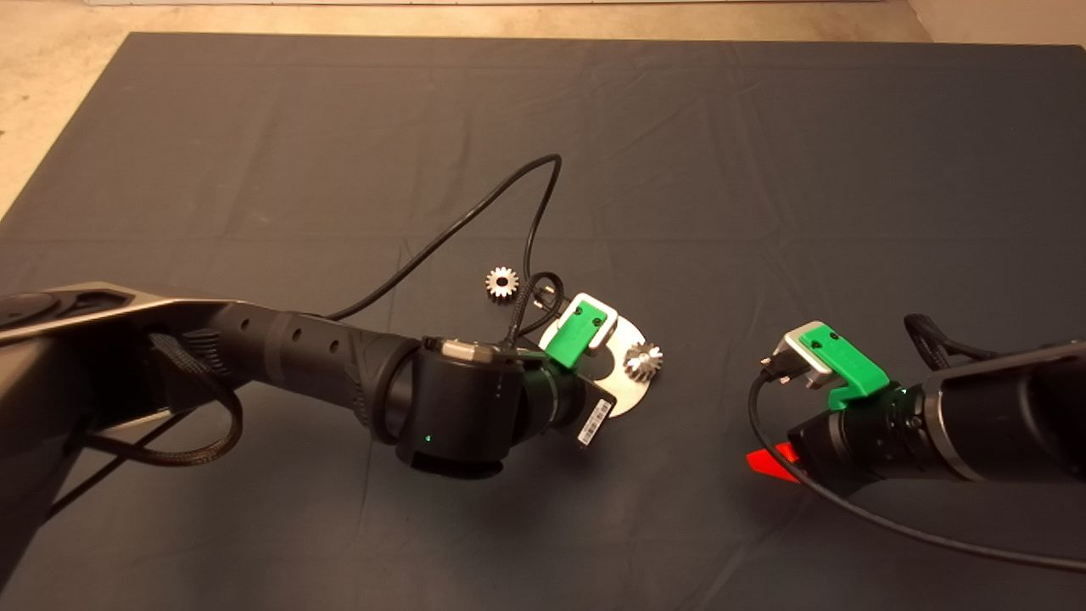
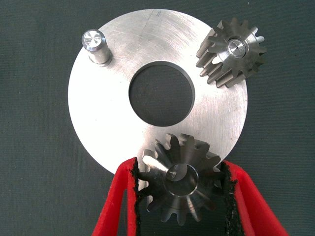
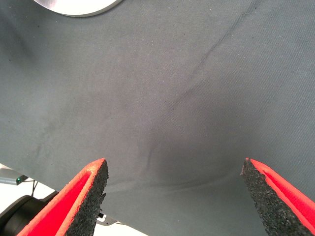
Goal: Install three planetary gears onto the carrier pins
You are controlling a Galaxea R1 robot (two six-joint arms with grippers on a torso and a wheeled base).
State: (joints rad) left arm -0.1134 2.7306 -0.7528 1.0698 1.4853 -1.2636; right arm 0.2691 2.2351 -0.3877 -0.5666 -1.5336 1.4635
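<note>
Clamped between my left gripper's (image 2: 179, 196) two padded fingers (image 2: 129, 196) is one planetary gear (image 2: 179, 184), held at the disc's (image 2: 98, 123) edge with a pin tip showing in its bore. A second gear (image 2: 231, 53) sits on another carrier pin across the centre hole, and one pin (image 2: 95, 45) stands bare. A third gear (image 1: 501, 282) lies on the mat (image 1: 764, 170) just beyond the disc. My right gripper (image 3: 174, 196) hangs spread wide over bare mat, well apart from the disc.
</note>
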